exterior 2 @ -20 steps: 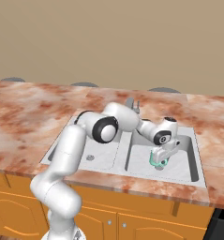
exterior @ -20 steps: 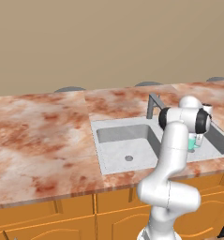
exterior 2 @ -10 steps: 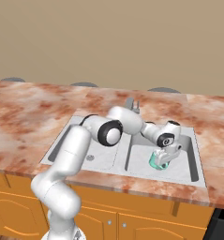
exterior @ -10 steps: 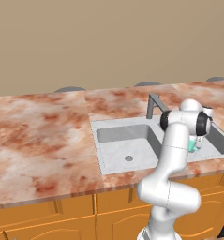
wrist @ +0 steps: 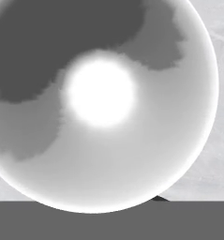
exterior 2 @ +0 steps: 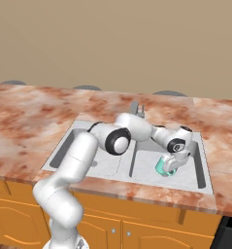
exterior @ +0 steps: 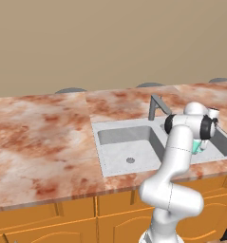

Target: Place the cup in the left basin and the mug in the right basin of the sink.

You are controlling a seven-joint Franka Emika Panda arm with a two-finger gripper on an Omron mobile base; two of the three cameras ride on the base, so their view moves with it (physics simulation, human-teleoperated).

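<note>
The teal mug (exterior 2: 165, 166) hangs tilted low inside the right basin (exterior 2: 188, 179) of the sink (exterior: 99, 142), with my gripper (exterior 2: 172, 162) shut on its rim. In the left base view the mug (exterior: 196, 146) peeks out as a teal patch under the hand. Its white inside (wrist: 99, 103) looms close in the hand view, over the pale basin floor (wrist: 216, 93). I cannot tell whether the mug touches the floor. The left basin (exterior: 119, 152) shows its small drain hole (exterior: 130, 160). The cup is out of view.
The grey faucet (exterior: 155, 105) stands behind the divider, close to my forearm. Marble counter (exterior: 43, 137) spreads wide to the left of the sink. Wooden cabinet fronts (exterior: 62, 223) run below the counter edge.
The hand with the mug has sunk slightly lower into the right basin. The grip has stayed the same.
</note>
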